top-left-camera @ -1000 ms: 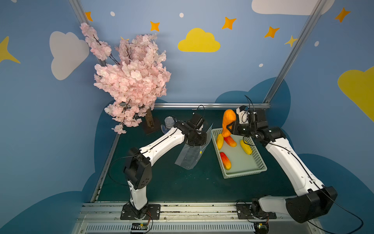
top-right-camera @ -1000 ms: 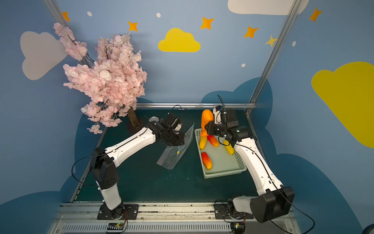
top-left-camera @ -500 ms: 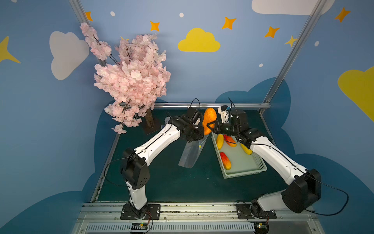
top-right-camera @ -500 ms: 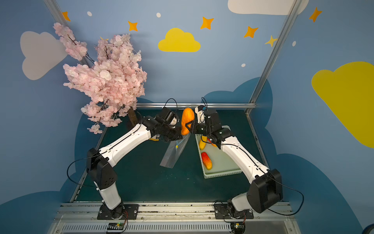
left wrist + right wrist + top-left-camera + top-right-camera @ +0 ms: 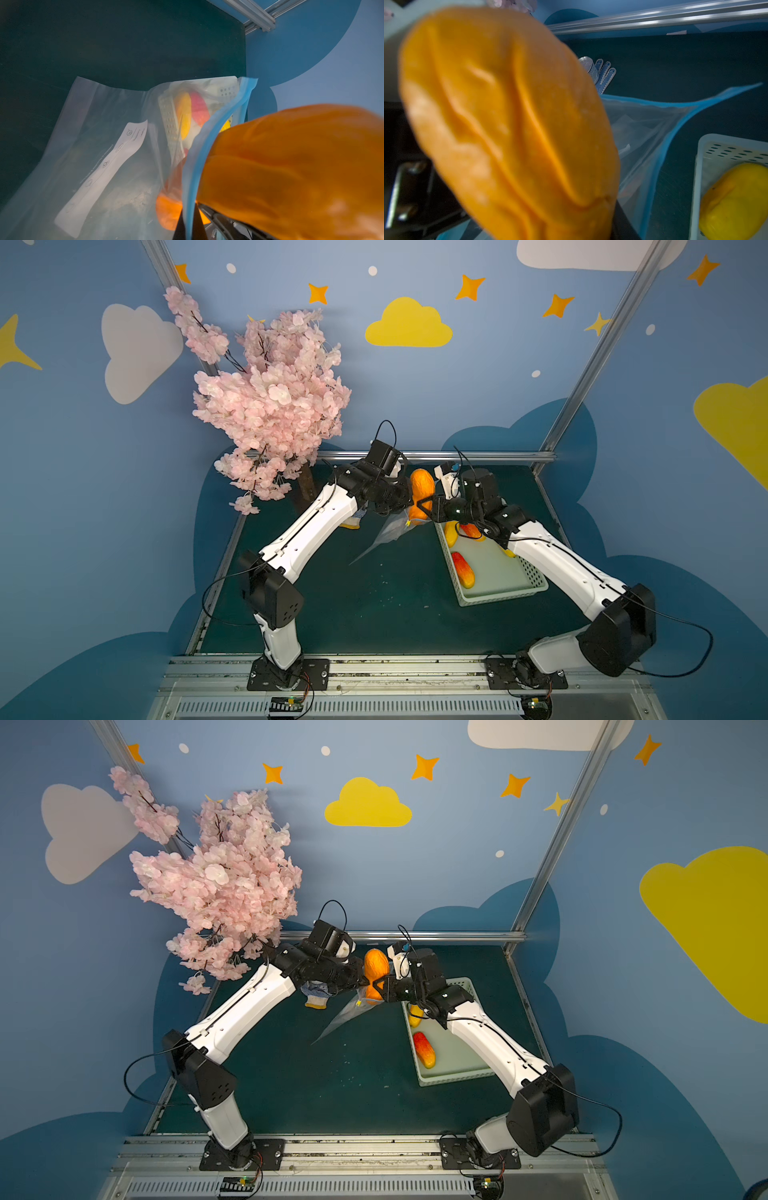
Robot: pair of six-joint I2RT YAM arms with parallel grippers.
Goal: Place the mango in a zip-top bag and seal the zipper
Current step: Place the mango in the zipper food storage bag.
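Mango [image 5: 422, 489] stands nearly upright, long axis vertical. Its blunt upper end rises above the right gripper [image 5: 424, 506], whose jaws clasp it across the lower half. The tip below those jaws dips into the mouth of the zip-top bag [image 5: 388, 533] and shows orange through the film in the left wrist view.

The left gripper [image 5: 188, 230] is closed on the zipper [image 5: 209, 133], pinching the blue strip of one wall. The bag hangs slanting down and away from it, mouth uppermost, and the other wall sags open.

Creased, dented skin suggests the mango is a soft, light dummy (probably foam), so a gentle hold across its narrow width should do. The bag looks limp and slippery, and the stiffer zipper strip seems the only sound place to grip it. The basket [image 5: 528, 585] sits below the right gripper's wrist.
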